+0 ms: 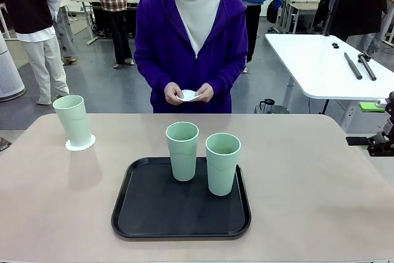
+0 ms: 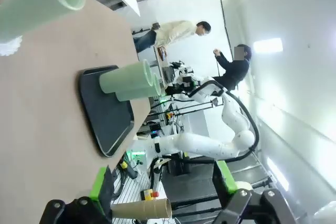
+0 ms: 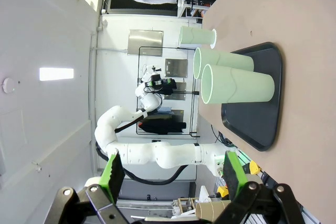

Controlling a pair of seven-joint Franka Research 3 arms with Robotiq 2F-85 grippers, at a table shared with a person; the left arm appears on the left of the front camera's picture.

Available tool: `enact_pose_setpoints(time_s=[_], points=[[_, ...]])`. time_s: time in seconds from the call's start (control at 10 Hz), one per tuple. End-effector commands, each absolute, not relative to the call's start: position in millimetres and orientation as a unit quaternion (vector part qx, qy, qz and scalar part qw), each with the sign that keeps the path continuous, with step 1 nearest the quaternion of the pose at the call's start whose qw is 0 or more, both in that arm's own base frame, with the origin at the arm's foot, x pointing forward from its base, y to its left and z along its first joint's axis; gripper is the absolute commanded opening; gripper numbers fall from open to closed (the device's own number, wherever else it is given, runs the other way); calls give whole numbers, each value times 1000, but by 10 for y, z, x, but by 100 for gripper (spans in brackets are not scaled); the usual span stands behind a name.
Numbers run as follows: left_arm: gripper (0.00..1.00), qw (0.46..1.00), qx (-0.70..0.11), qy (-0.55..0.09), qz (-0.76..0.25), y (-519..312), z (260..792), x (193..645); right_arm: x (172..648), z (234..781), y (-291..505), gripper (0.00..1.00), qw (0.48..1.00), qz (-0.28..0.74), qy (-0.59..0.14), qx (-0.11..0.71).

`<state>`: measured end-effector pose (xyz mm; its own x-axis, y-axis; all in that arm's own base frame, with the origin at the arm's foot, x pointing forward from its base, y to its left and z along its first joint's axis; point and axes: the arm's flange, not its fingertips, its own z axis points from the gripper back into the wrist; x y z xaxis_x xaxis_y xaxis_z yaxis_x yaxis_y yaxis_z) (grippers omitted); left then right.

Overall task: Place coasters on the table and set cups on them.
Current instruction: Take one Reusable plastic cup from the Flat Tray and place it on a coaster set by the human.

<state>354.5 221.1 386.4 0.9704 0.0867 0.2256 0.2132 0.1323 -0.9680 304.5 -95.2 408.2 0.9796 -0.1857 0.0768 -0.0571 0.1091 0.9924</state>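
One mint-green cup [image 1: 72,121] stands on a white lacy coaster [image 1: 80,143] at the far left of the beige table [image 1: 320,183]. Two more cups [image 1: 183,151] [image 1: 222,163] stand on the black tray [image 1: 141,214] in the middle. Across the table, a person in a purple hoodie holds white coasters [image 1: 189,95] in both hands. My left gripper [image 2: 163,187] is open and empty, off the table's left side, facing the cup on its coaster [image 2: 39,1] and the tray [image 2: 105,124]. My right gripper [image 3: 173,177] is open and empty, off the right side, facing the tray cups [image 3: 239,85] [image 3: 223,61].
A dark part of my right arm [image 1: 381,140] shows at the table's right edge. Behind the person on the right stands a white table [image 1: 320,60] with dark tools. The tabletop to the right of the tray is bare.
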Motion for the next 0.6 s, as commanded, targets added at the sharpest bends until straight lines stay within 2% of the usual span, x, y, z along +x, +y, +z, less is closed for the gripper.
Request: enact_pose_setpoints(time_s=[0.0, 0.5], points=[[100, 765, -632, -122, -23, 2321, 3665, 3674, 3056, 4076, -947, 100, 736, -38, -96, 669], [100, 785, -609, -111, 4, 2350, 3458, 3690, 3056, 4076, -947, 100, 736, -38, -96, 669]])
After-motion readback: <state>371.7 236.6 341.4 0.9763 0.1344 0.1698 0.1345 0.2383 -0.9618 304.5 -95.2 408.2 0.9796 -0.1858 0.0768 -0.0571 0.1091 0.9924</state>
